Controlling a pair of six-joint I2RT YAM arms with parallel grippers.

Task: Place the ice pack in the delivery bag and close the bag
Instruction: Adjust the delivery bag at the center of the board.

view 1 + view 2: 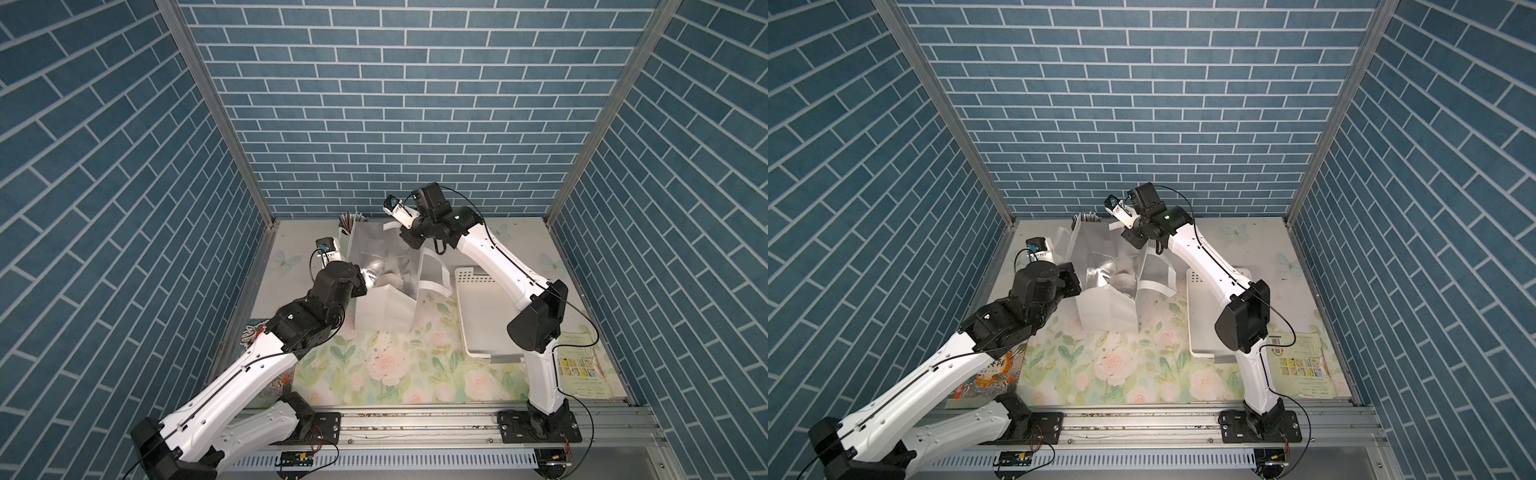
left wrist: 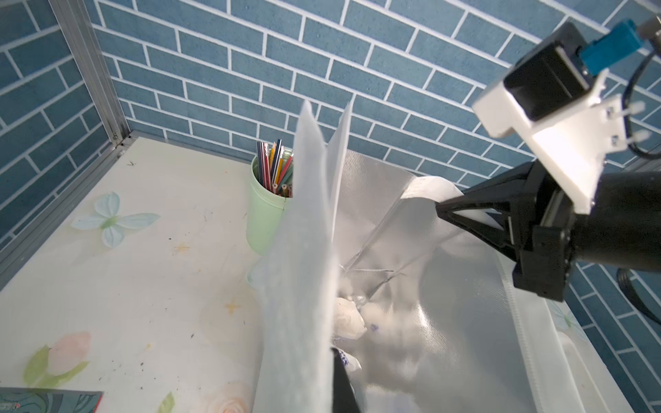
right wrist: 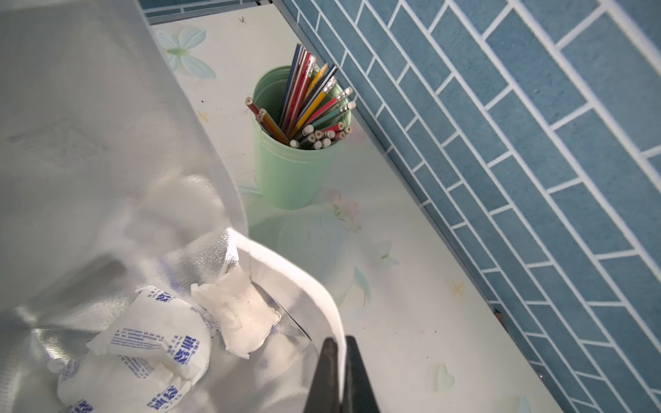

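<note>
**A:** Middle of the flower-printed desk [image 1: 374,374] stands the big white foil-lined delivery bag [image 1: 384,309], mouth open upward.

**B:** And down inside it, on the bottom, small soft white plastic ice packs [image 3: 157,332] lie touching each other!

**A:** Behind its far-left corner, by the back wall, there's a green round cup of pencils [image 3: 286,178].

**B:** Just right of the bag, a white perforated plastic basket [image 1: 484,320]. Further right, near the front, a printed paper leaflet [image 1: 1300,365].

**A:** Front-left corner, a colourful illustrated book [image 1: 988,374].

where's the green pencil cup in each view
top view: pencil cup at the back, just behind the delivery bag's far corner
top view: same spot, mostly hidden
left wrist: partly behind the bag's raised wall
right wrist: fully visible, between bag and brick wall
shared landmark: the bag beside it
</note>
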